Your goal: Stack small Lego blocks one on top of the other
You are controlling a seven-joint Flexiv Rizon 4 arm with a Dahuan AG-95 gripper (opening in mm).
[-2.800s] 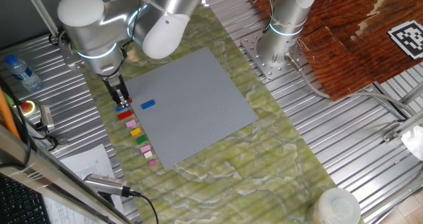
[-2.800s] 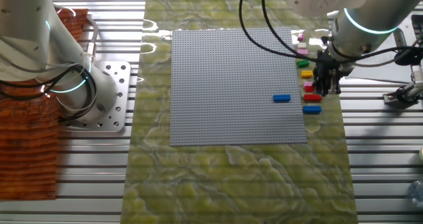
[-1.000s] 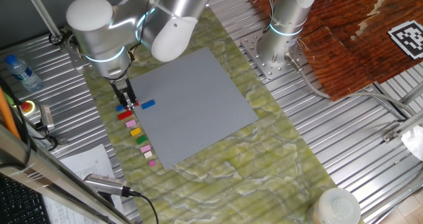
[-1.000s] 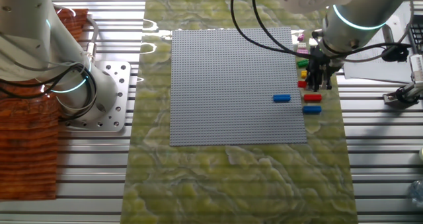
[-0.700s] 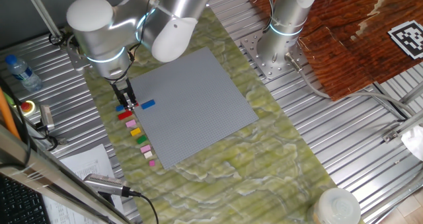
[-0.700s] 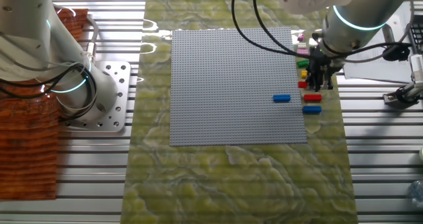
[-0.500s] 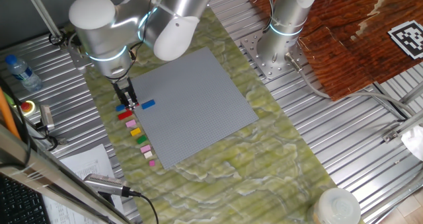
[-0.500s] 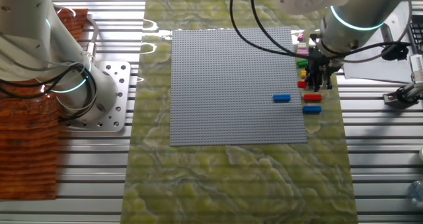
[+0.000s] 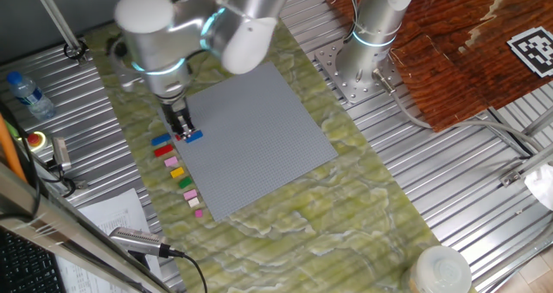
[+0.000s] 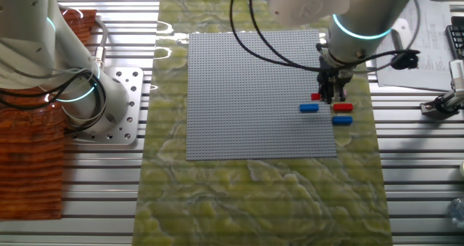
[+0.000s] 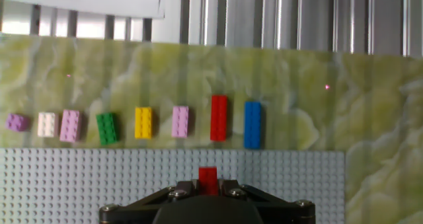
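My gripper (image 9: 183,130) is shut on a small red Lego block (image 11: 207,176) and holds it just over the grey baseplate (image 9: 259,120), right beside a blue block (image 9: 193,136) that sits on the plate. In the other fixed view the gripper (image 10: 326,97) holds the red block (image 10: 316,96) just above the blue block (image 10: 309,108). In the hand view the gripper (image 11: 207,182) shows only its dark jaw bases around the red block. A row of loose blocks lies beside the plate: blue (image 11: 252,124), red (image 11: 219,117), pink (image 11: 180,121), yellow (image 11: 144,122), green (image 11: 106,129).
More small blocks, pink (image 11: 70,125), white (image 11: 47,124) and purple (image 11: 16,122), end the row on the green marbled mat (image 9: 294,198). A second arm's base (image 9: 367,42) stands at the back. A bottle (image 9: 24,92), papers and a microphone (image 9: 138,239) lie to the left.
My gripper kept hold of a small red block and carried it over the baseplate, up against the blue block there.
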